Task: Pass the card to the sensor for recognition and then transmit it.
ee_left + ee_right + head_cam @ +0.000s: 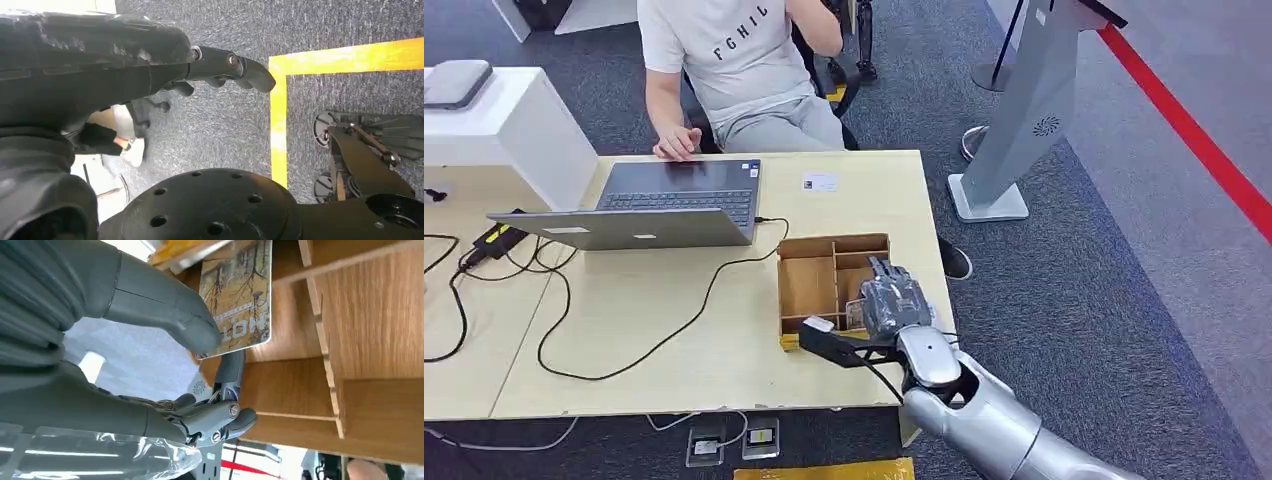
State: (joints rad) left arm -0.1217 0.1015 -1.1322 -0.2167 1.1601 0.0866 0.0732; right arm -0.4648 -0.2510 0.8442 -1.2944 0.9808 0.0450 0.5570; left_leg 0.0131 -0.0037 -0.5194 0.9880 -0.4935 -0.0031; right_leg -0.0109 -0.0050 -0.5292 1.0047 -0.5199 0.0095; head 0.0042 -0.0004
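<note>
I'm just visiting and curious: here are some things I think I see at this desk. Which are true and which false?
1. The right hand reaches into the wooden divided box. True.
2. That hand pinches a picture card. True.
3. The laptop is shut. False: it lies open.
4. Nobody sits at the desk. False: a person in a white shirt sits behind it.
5. The left hand holds a card. False: it hangs above the floor, holding nothing.

laptop [679, 196], cables [554, 300], seated person [734, 60]

By the grey robot hand [165, 320], a card [237, 295] printed with yellow-brown trees; brown wooden box [809, 285]; pale worktop [654, 330].
</note>
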